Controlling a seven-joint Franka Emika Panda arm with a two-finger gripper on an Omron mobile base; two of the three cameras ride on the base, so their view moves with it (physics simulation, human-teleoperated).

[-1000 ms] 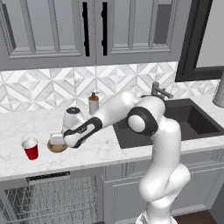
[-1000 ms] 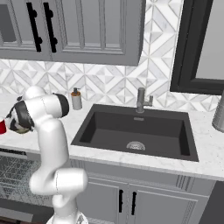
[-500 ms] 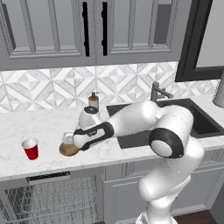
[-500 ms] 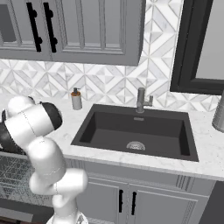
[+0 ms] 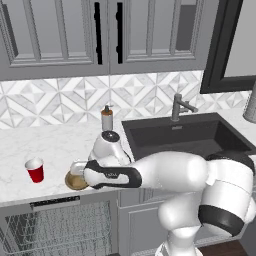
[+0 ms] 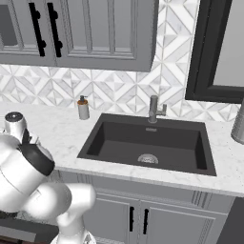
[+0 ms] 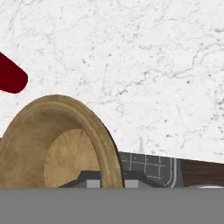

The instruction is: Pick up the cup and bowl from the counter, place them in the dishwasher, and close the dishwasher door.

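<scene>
- The cup (image 5: 35,170) stands upright on the table (image 5: 55,145), near its front edge and at the far left of the things on it; in the hand view a dark red part of it (image 7: 11,75) shows at the left edge.
- The bowl (image 5: 76,182) is just right of the cup and apart from it, at the table's front edge, above the dishwasher (image 5: 60,227).
- In the hand view the bowl (image 7: 57,140) is close up and tilted, its hollow turned to the camera, with the marble beyond it and the wire rack (image 7: 148,164) past its right rim.
- The pincer (image 5: 77,172) is at the bowl, nearly closed, its fingers apparently clamped on the bowl's rim; the tips are largely hidden, so the grip is a fair reading, not a clear sight.
- The dishwasher's rack (image 5: 70,225) shows below the table's front edge, under the bowl.
- A soap bottle (image 5: 106,119) stands upright by the tiled wall, right of the bowl and well behind it.
- The dark sink (image 5: 185,137) lies further right, its tap (image 5: 177,106) at the back rim.
- In the right base view the bottle (image 6: 83,108) is left of the sink (image 6: 147,145).
</scene>
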